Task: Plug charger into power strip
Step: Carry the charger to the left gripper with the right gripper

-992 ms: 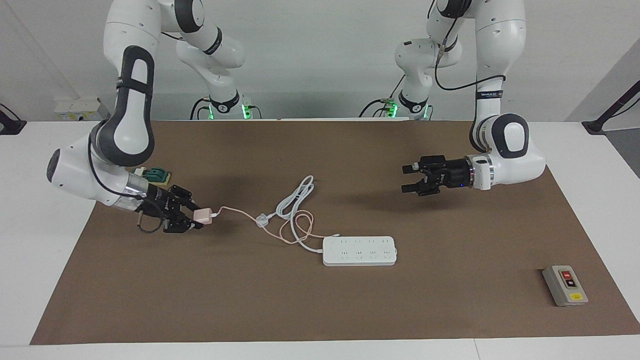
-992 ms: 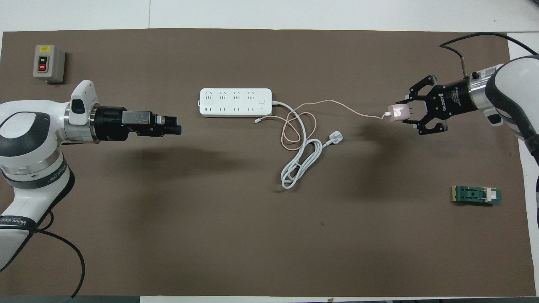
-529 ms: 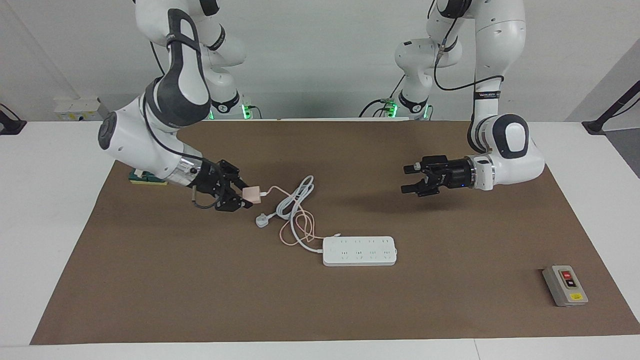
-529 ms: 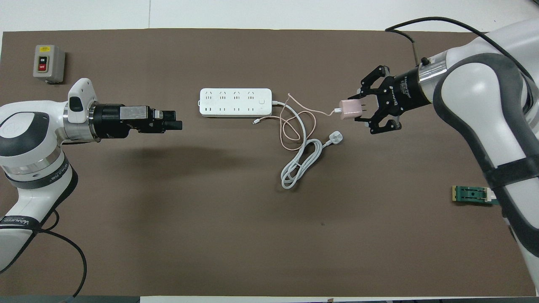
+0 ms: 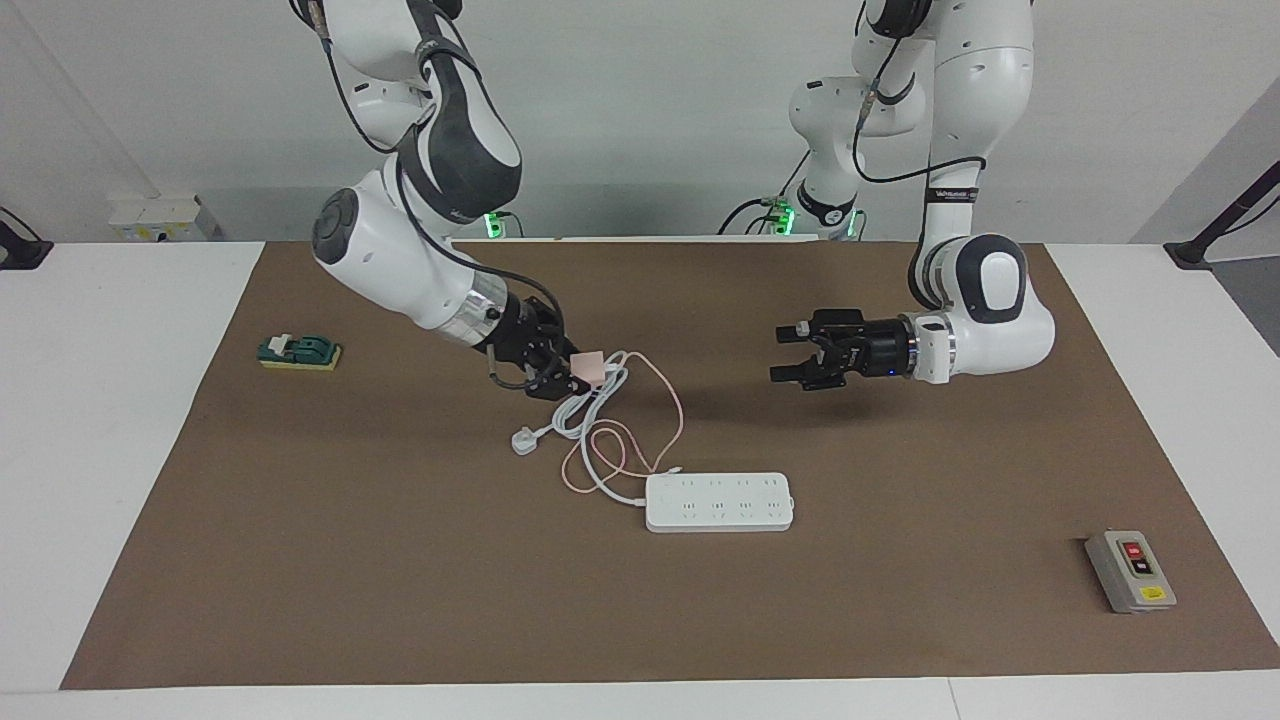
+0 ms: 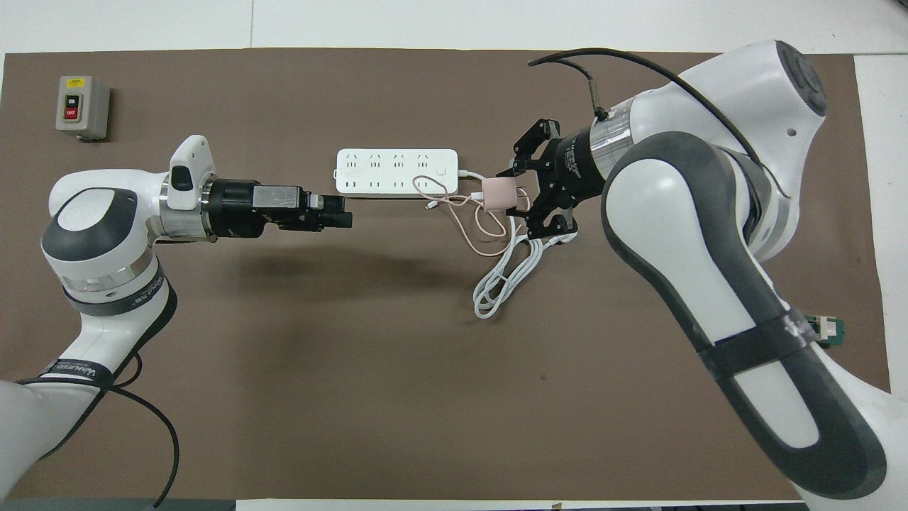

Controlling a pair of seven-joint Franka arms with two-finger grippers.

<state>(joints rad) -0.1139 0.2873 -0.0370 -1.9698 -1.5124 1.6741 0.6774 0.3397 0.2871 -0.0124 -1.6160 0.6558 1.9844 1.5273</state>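
My right gripper (image 5: 583,372) is shut on the charger (image 5: 592,367), a small pale-pink cube, and holds it in the air over the white cord coil (image 5: 590,395). In the overhead view the charger (image 6: 496,193) hangs just off the cord end of the power strip (image 6: 397,172). Its thin pink cable (image 5: 668,410) loops down to the mat beside the strip. The power strip (image 5: 720,501) lies flat, sockets up. My left gripper (image 5: 787,353) is open and empty, in the air off the strip's other end; it also shows in the overhead view (image 6: 345,217).
A white three-pin plug (image 5: 524,440) with a thick cord lies beside the strip. A grey box with red and black buttons (image 5: 1130,571) sits toward the left arm's end. A small green block (image 5: 299,352) sits toward the right arm's end.
My right gripper has carried the charger from the right arm's end of the mat toward the middle, and the pink cable has bunched up. My left gripper has shifted slightly toward the middle.
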